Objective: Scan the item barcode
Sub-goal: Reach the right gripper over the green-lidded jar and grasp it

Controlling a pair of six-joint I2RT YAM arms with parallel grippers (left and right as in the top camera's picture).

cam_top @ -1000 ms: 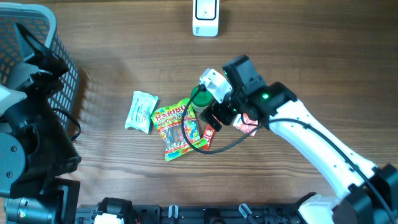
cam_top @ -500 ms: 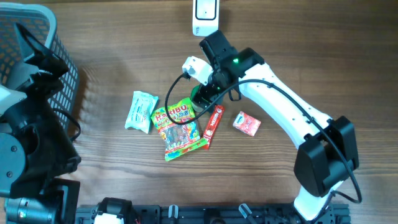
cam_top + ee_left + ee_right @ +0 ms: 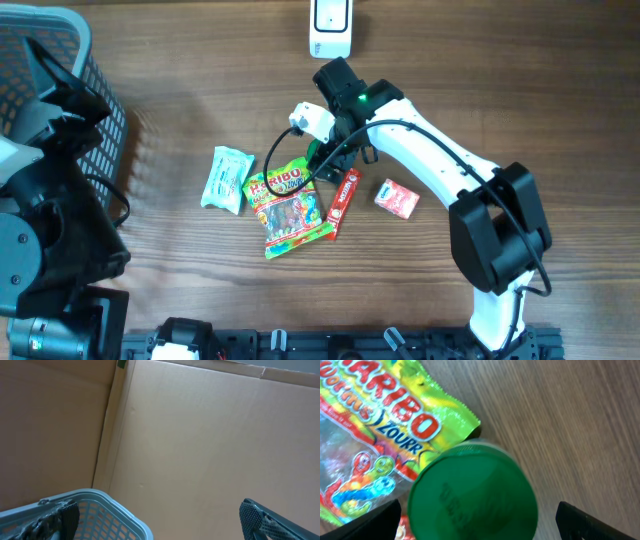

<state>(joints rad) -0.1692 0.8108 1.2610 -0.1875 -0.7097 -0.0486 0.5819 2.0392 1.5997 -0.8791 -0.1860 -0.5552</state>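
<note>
Overhead shows gummy bag (image 3: 290,210) on wood-grain table (image 3: 200,80); cardboard wall (image 3: 200,445), perhaps.

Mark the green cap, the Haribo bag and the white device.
green cap (image 3: 472,495), right wrist view, centre of its top.
Haribo bag (image 3: 290,213), overhead view, middle of its front.
white device (image 3: 330,30), overhead view, middle of its body.
</note>
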